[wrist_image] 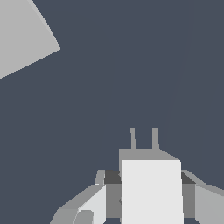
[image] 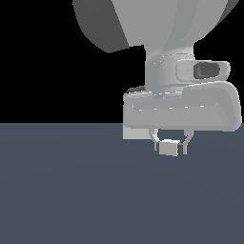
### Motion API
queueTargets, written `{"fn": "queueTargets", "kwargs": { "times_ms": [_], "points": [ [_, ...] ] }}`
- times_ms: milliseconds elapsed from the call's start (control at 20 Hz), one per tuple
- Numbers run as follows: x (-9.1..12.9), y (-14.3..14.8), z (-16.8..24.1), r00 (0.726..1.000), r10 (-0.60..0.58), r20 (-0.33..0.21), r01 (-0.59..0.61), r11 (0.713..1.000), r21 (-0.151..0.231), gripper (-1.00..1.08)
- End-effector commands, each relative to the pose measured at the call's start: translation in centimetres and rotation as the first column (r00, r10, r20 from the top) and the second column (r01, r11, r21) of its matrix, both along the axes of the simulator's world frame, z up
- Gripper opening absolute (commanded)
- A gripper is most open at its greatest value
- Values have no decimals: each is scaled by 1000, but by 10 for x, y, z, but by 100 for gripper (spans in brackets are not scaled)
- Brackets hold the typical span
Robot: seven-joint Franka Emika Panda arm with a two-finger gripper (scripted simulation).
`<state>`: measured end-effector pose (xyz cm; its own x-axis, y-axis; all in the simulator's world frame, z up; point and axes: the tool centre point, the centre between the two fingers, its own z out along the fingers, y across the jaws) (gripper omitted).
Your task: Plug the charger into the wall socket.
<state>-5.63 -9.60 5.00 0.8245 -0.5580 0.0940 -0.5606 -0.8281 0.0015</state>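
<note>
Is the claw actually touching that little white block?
Touching. In the wrist view the gripper has a finger pressed against each side of the charger, with no gap; the exterior view shows the same clamp.

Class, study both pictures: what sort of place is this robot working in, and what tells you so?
Most likely a bare simulated test scene, not a real room. The floor is a flat, untextured slate-blue surface under a pure black backdrop. Only the gripper, the charger it holds, and a plain grey wall socket panel appear.
</note>
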Motion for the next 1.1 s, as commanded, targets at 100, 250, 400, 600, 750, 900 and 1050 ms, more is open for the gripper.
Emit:
{"fn": "queueTargets", "kwargs": {
  "times_ms": [100, 250, 400, 600, 750, 900, 1050],
  "points": [
    [16, 13, 17, 987, 158, 0, -158, 987, -1, -100],
    [24, 23, 26, 968, 251, 0, -251, 968, -1, -100],
    [31, 32, 34, 945, 327, 0, -327, 945, 0, -100],
    [36, 41, 42, 916, 402, 0, -402, 916, 0, -100],
    [38, 47, 47, 898, 441, 0, -441, 898, 1, -100],
    [40, 50, 49, 886, 464, -1, -464, 886, 2, -100],
    [40, 52, 50, 881, 474, -1, -474, 881, 2, -100]
  ]
}}
